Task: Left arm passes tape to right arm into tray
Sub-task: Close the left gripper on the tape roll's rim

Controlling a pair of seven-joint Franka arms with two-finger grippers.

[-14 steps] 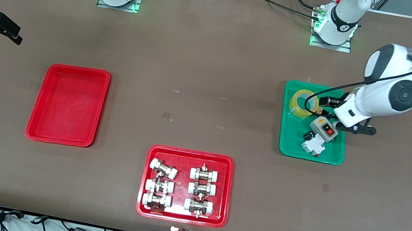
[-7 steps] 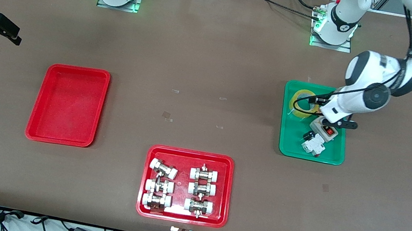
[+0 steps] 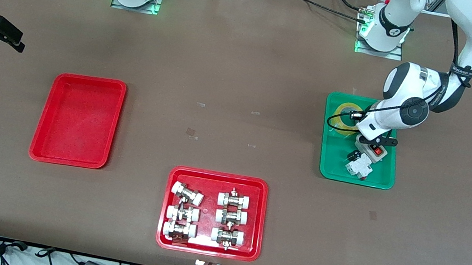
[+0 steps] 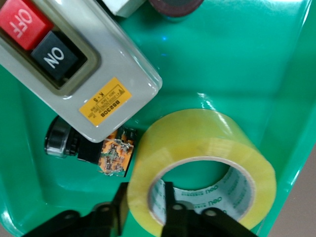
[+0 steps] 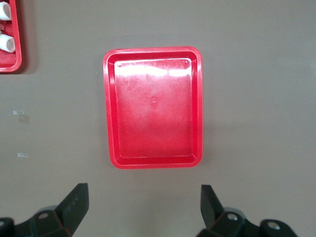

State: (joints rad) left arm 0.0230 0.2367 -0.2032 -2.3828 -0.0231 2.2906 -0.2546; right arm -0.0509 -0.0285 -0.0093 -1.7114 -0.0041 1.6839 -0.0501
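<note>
Inside the green tray (image 3: pixel 330 166), left hand (image 4: pixel 145 210) pinches the tape (image 4: pixel 207 148); right hand (image 5: pixel 143 207) gapes.

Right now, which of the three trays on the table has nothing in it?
The red tray toward the right arm's end of the table: its floor is bare. The other red tray holds white-capped metal fittings, and the green tray holds the tape and switch parts.

Glossy translucent yellow tape (image 4: pixel 207 148) – white paper-like core; shiny green plastic tray (image 4: pixel 237 59); red tray (image 5: pixel 153 106) scuffed glossy plastic; matt brown table (image 3: pixel 247 58).
</note>
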